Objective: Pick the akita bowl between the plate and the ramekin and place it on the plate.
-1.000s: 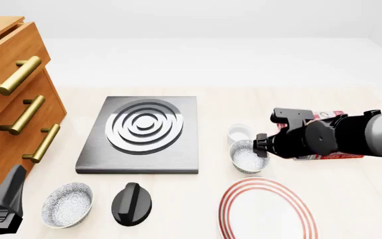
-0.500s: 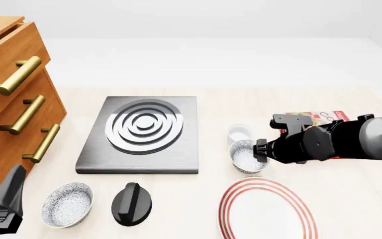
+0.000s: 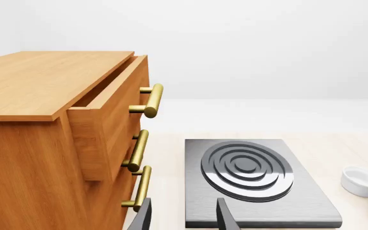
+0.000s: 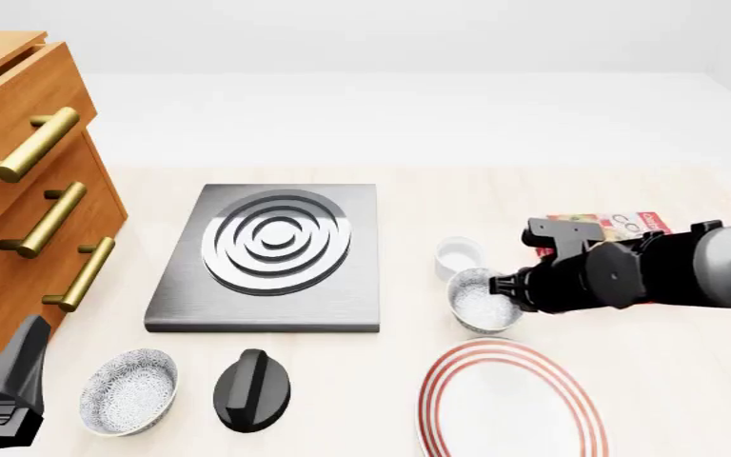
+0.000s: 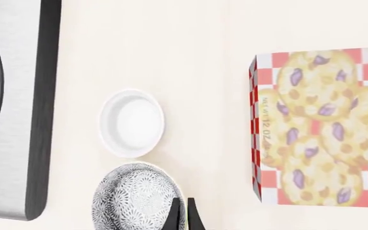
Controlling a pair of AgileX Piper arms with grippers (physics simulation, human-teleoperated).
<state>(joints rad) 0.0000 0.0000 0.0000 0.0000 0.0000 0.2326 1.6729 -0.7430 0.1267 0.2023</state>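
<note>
Up front on the table, the akita bowl is seen between the ramekin behind it and the plate nearer the camera, with the right gripper parked right at its right rim. From this angle the fingers can't really be made out, so nothing can be called on the grip. A second patterned bowl is sat way off to the left beside a black knob, and the stove plate is in the middle.

Over on the left wrist view, the left gripper is shown with its two fingers spread apart and nothing between them, pointed toward the stove plate and the wooden drawer unit.

On the right wrist view, the right gripper's two fingertips are pinched onto the bowl's rim wall, one inside, one outside. The ramekin is just beside the bowl, and a cookie box is well apart.
</note>
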